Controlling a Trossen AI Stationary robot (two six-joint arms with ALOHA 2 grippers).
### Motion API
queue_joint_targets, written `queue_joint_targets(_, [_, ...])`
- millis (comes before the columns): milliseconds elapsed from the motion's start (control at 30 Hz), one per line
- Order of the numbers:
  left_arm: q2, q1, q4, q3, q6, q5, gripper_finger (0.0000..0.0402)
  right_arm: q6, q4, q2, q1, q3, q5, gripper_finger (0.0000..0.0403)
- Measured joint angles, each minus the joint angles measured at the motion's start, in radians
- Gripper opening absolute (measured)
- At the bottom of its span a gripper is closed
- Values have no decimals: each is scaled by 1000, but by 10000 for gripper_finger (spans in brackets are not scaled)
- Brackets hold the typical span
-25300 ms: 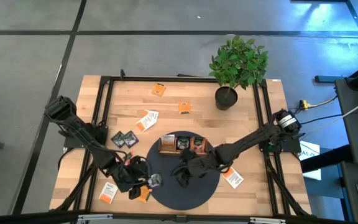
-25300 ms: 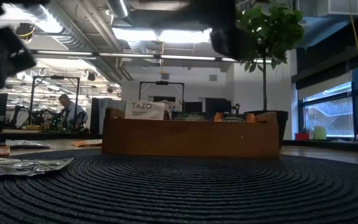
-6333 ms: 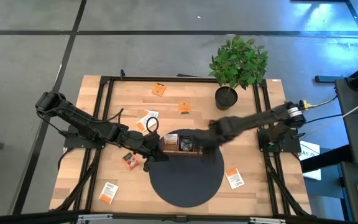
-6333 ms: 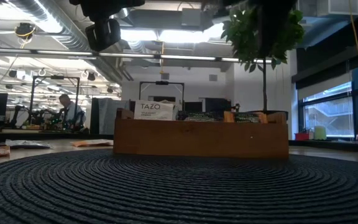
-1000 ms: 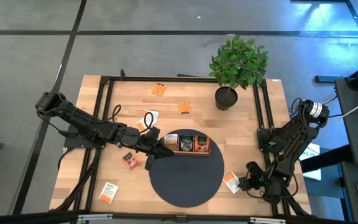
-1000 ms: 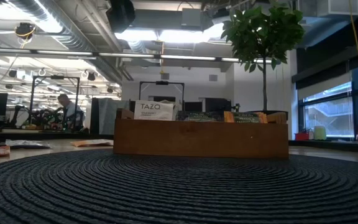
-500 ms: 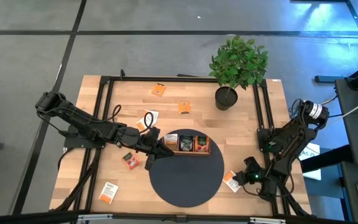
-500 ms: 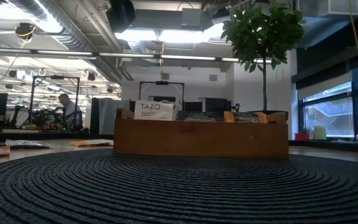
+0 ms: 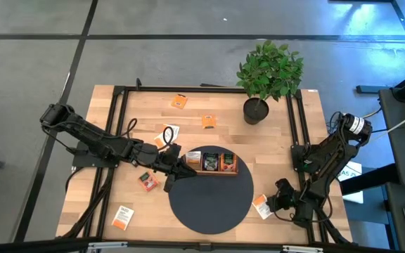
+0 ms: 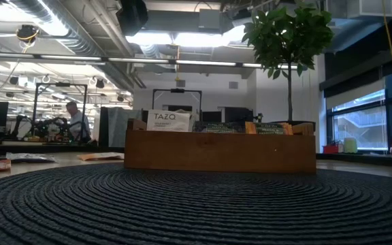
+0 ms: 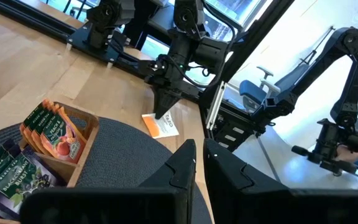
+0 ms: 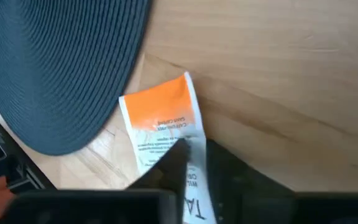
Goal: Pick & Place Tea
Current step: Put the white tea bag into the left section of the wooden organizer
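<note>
Wooden table (image 9: 287, 147) holds a round dark mat (image 9: 213, 204), with a plant (image 9: 267, 70) at one o'clock. On the mat's twelve o'clock edge sits one brown tray (image 9: 209, 162) with three rows of tea. At four o'clock the right gripper (image 9: 273, 204) pinches one white-and-orange tea packet (image 12: 166, 134) lying flat. Left gripper (image 9: 176, 169), beside the tray, is closed and holds nothing. Five more packets lie loose.

Round mat (image 9: 213, 204) lies open in front; wooden tray (image 9: 211, 161) and potted plant (image 9: 267, 74) block behind
</note>
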Motion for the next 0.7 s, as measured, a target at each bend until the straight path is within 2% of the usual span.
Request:
queue_joint_targets(100, [0, 0, 0, 0, 0, 0, 29, -37, 14, 0, 0, 5, 2, 10])
queue_joint_targets(333, [0, 0, 1, 0, 0, 0, 29, -174, 7, -16, 0, 98, 9, 4])
queue_joint_targets(500, [0, 0, 33, -1, -59, 5, 29, -453, -102, -52, -59, 266, 63, 3])
queue_joint_targets(633, [0, 0, 77, -1, -54, 32, 29, -712, -294, -55, -192, 444, 29, 2])
queue_joint_targets(700, [0, 0, 100, -1, -52, 64, 29, -889, -331, -55, -274, 523, 7, 2])
